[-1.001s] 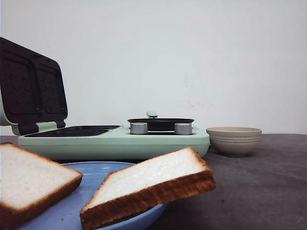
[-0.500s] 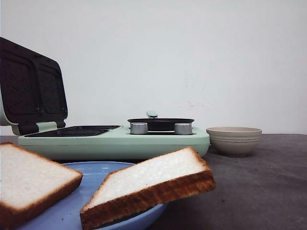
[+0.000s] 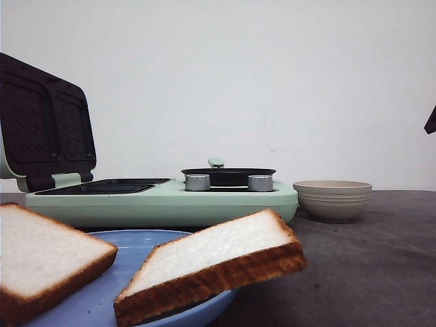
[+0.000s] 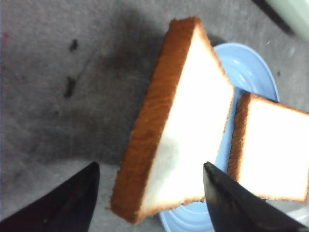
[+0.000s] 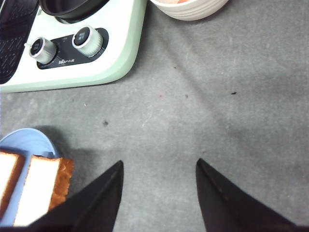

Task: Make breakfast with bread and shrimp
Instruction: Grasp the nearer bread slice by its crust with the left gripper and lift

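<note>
Presently the task stands at its outset, judging by how things lie. Both slices of bread [image 3: 211, 262] rest on the blue plate [image 3: 122, 272] at the near edge of the grey surface [image 3: 368, 272]; one slice overhangs the plate rim on the robot's right side, the other [image 3: 41, 262] lies on the left part of the plate. Neither slice has reached the green sandwich maker [image 3: 163, 201], whose lid [image 3: 44, 122] stands open and whose dark plates appear bare. The small black pan [image 3: 228, 176] on the maker's burner side shows nothing inside from the front view.

The shrimp [image 5: 186, 1] are barely visible as a pink-orange patch inside the beige bowl [image 3: 332, 199], which sits just beside the maker's right end.

The left end effector [image 4: 149, 193] hangs above the left slice, fingers spread wide to either side of it and gripping nothing. The right end effector [image 5: 158, 193] is likewise wide apart and empty, over bare surface between plate and bowl.

Remaining, by judgement: placing bread on the maker, transferring the shrimp, closing the lid. Nothing is yet done.
</note>
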You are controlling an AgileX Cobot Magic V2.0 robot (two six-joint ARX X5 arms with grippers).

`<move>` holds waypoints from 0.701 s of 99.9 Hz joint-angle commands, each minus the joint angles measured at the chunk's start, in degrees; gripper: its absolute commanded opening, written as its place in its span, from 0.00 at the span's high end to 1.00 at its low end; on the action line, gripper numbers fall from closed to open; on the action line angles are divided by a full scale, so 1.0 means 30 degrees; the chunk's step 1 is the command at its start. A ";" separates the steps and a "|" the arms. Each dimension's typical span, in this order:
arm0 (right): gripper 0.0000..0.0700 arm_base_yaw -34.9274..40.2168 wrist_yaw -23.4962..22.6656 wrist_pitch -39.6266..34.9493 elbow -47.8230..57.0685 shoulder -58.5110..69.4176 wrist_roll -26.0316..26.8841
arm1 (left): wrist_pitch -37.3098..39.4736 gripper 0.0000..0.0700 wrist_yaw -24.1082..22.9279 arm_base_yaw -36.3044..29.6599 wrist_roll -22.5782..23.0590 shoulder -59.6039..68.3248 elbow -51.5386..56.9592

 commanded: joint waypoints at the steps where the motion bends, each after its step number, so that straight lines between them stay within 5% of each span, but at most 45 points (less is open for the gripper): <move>1: 0.58 0.0044 -0.0029 0.0175 0.0270 0.0146 -0.0466 | 0.0525 0.49 0.0036 -0.0277 -0.0350 0.0444 0.0160; 25: 0.58 0.0044 -0.0036 0.0168 0.0270 0.0146 -0.0525 | 0.2018 0.54 0.0000 -0.1013 -0.0670 0.1661 0.0160; 41: 0.58 0.0044 -0.0051 0.0153 0.0270 0.0146 -0.0525 | 0.2259 1.00 -0.0262 -0.1100 -0.0648 0.1800 0.0160; 70: 0.58 0.0044 -0.0051 0.0095 0.0270 0.0146 -0.0525 | 0.2907 0.99 -0.0255 -0.1100 -0.0270 0.1778 0.0160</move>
